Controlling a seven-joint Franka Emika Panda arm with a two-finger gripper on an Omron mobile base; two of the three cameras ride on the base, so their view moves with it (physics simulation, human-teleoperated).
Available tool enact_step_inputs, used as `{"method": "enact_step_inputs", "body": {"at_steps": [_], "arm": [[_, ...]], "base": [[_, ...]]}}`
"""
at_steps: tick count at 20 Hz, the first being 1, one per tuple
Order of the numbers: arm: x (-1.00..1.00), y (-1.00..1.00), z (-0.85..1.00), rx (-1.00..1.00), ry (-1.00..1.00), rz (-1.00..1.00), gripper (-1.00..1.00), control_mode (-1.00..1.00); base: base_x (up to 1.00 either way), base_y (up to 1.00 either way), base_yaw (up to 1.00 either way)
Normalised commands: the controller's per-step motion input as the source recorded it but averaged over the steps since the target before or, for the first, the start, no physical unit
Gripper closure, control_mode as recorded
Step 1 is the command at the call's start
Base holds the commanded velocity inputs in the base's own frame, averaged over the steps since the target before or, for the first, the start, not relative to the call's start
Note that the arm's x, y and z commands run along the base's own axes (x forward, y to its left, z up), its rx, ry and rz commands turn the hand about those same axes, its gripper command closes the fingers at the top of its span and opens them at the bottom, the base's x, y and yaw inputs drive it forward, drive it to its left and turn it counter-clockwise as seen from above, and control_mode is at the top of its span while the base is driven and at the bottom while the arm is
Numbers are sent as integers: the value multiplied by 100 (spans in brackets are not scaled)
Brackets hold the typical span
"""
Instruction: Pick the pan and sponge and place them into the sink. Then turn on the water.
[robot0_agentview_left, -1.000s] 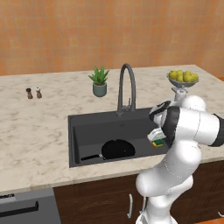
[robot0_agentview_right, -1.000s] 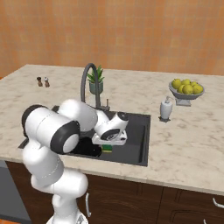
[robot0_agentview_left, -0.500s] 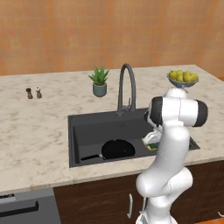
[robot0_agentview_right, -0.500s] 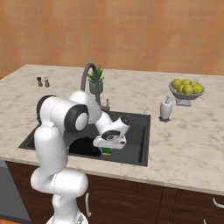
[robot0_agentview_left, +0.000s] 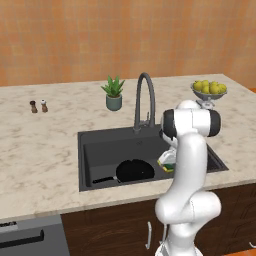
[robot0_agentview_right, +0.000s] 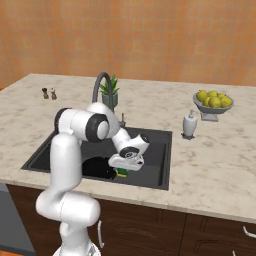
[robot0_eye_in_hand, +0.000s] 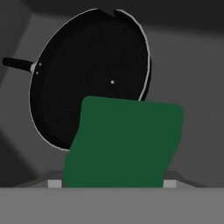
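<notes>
Green sponge (robot0_eye_in_hand: 124, 142) at hand (robot0_agentview_right: 124, 170), black pan (robot0_agentview_left: 134, 170) in sink (robot0_agentview_left: 100, 145)

From the hand camera I look down into the sink (robot0_eye_in_hand: 192, 65), its dark grey floor and walls all around. The pan (robot0_eye_in_hand: 87, 74) lies on the floor of it, a black round with a thin pale rim, and its handle (robot0_eye_in_hand: 17, 64) runs off toward the left edge of my picture. A small pale dot sits near the middle of the pan. In front of the pan, closer to me, is the sponge (robot0_eye_in_hand: 124, 142), green face up, covering the lower part of the pan's rim. Its bottom edge meets the gripper at the foot of the picture, where the fingers hold it.
</notes>
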Motion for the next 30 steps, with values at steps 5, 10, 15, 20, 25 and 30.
{"method": "enact_step_inputs", "body": {"at_steps": [5,10,15,20,25,30], "arm": [[1,2,3,0,0,1,-100,-100],[-14,0,51,0,0,0,-100,-100],[-44,0,88,0,-10,0,-100,-100],[-46,0,99,0,-25,1,-100,-100],[-35,10,87,0,-36,3,-100,-100],[-14,13,67,0,-39,0,-100,-100]], "base": [[0,0,0],[0,0,0],[0,0,0],[0,0,0],[0,0,0],[0,0,0]]}}
